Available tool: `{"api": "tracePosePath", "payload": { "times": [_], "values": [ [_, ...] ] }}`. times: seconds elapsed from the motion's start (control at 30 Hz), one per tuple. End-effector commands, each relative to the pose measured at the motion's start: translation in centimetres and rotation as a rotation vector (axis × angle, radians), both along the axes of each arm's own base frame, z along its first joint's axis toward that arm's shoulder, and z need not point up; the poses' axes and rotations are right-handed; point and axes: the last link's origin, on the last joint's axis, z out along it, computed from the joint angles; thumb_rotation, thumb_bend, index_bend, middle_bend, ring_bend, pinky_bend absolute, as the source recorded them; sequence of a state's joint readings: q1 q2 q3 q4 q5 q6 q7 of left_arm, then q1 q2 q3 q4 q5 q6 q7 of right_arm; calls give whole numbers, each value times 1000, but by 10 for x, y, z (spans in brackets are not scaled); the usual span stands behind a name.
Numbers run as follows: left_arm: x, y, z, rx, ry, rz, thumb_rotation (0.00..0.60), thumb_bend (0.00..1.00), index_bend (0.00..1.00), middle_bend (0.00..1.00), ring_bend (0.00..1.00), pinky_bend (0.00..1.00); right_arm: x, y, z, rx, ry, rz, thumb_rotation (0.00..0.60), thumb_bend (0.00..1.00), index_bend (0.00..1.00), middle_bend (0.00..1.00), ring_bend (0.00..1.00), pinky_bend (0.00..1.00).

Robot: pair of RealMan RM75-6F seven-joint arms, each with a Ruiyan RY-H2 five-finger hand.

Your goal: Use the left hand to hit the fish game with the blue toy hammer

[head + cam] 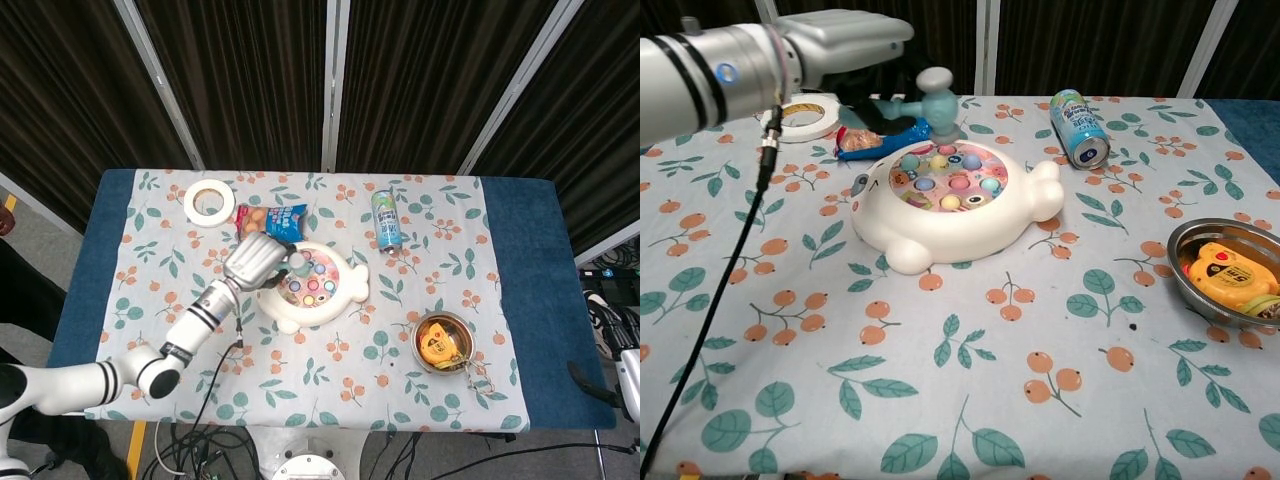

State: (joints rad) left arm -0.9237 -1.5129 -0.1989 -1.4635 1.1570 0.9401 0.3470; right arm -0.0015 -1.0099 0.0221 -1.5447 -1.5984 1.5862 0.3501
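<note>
The white fish game (318,290) (958,205) lies mid-table, with coloured pegs on its round top. My left hand (257,258) (836,40) is at its left, far side and grips the handle of the blue toy hammer (936,96). In the chest view the hammer head hangs in the air above the far rim of the game, apart from the pegs. In the head view the hammer (300,262) is mostly hidden by the hand. A dark part of my right hand (592,384) shows at the table's right edge; its fingers are not clear.
A tape roll (208,201) (805,112) and a snack bag (270,222) (868,142) lie behind the game. A drink can (386,220) (1077,128) lies to its far right. A metal bowl (424,326) (1180,245) holding a yellow tape measure stands at the near right.
</note>
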Motion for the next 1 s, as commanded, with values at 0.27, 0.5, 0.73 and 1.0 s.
{"api": "tracePosePath", "payload": {
  "times": [0.27,0.5,0.73,1.0],
  "values": [
    [-95,-20,0,49,28,118,600,588,617,691,528,669,4,-3,-4,14,1,15,600,191,0,143,0,0],
    [-121,-20,-18,22,60,154,600,582,578,645,481,610,7,-3,-5,14,1,16,600,191,0,144,0,0],
    [-132,-19,-28,-3,95,184,600,557,527,580,423,565,6,1,-4,8,3,6,600,191,0,143,0,0],
    [-136,-22,-27,-9,102,204,539,410,408,481,321,504,7,0,-5,9,2,7,600,191,0,144,0,0]
  ]
}}
